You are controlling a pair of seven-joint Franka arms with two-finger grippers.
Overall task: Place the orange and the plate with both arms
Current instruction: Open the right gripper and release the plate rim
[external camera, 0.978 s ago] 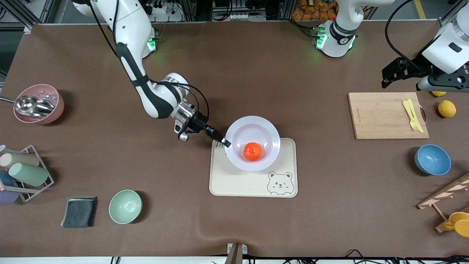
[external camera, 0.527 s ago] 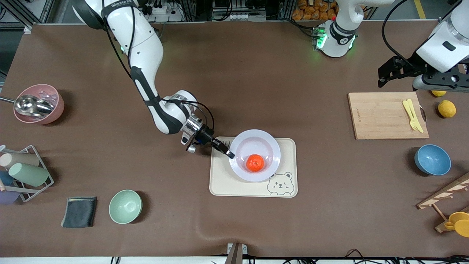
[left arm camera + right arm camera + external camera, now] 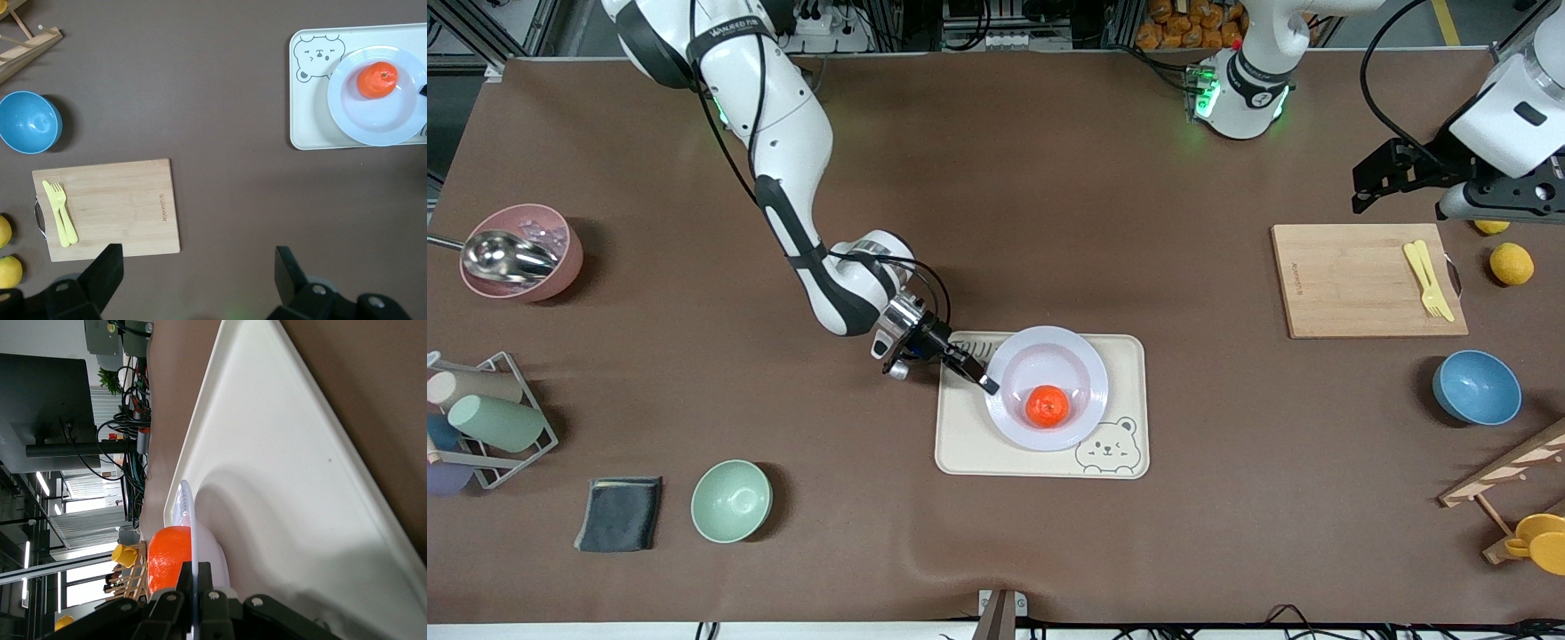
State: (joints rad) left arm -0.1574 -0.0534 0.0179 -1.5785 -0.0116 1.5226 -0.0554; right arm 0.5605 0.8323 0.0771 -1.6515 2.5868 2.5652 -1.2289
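The pale lavender-white plate point(image 3: 1063, 366) rests on the cream bear tray point(image 3: 969, 444), with the red-orange orange point(image 3: 1047, 405) lying in it. My right gripper point(image 3: 987, 384) is shut on the plate's rim at the edge toward the right arm's end. In the right wrist view the rim point(image 3: 190, 540) runs between the shut fingers, the orange point(image 3: 170, 560) beside them. The left wrist view shows the plate point(image 3: 373, 120) and orange point(image 3: 377, 79) from above. My left gripper point(image 3: 1400, 182) is open and empty, waiting high over the table beside the cutting board point(image 3: 1352, 284).
A yellow fork point(image 3: 1427, 277) lies on the cutting board. Lemons point(image 3: 1511, 263), a blue bowl point(image 3: 1476, 387) and a wooden rack point(image 3: 1507, 476) are toward the left arm's end. A green bowl point(image 3: 731, 500), dark cloth point(image 3: 619, 513), cup rack point(image 3: 480, 422) and pink bowl point(image 3: 520, 252) are toward the right arm's end.
My right gripper has carried the plate with the orange toward the front camera and lowered it onto the bear tray. The left arm has barely shifted.
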